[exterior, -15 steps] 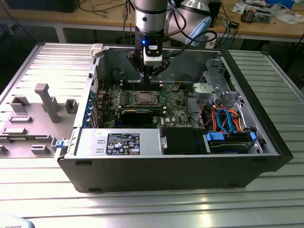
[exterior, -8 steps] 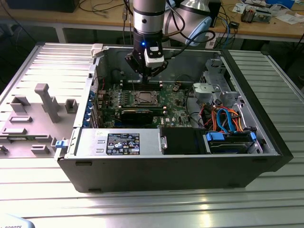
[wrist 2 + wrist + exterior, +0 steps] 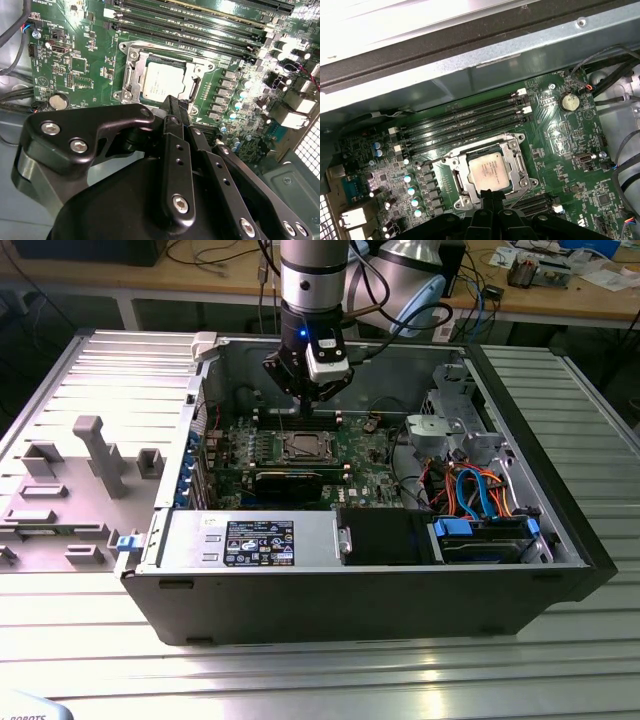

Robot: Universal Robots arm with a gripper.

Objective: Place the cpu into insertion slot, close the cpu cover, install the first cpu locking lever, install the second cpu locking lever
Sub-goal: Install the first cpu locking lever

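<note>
The cpu [image 3: 162, 80] [image 3: 490, 170] lies silver face up in the insertion slot [image 3: 303, 447] on the green board. The cpu cover [image 3: 131, 70] [image 3: 516, 162], a silver frame, lies flat around the chip. Thin lever rods run along the socket's edges; I cannot tell whether they are latched. My gripper [image 3: 174, 102] [image 3: 489, 198] hangs just above the board at one edge of the socket, fingers together and holding nothing. In the exterior view the gripper [image 3: 308, 398] is inside the open computer case, just behind the socket.
Long black memory slots [image 3: 465, 122] run beside the socket. A coin battery [image 3: 60, 101] [image 3: 568, 102] sits on the board. A black card [image 3: 290, 483], power supply [image 3: 250, 540] and drive cage with blue and orange cables [image 3: 480, 490] crowd the case. A grey fixture plate lies at the exterior view's left.
</note>
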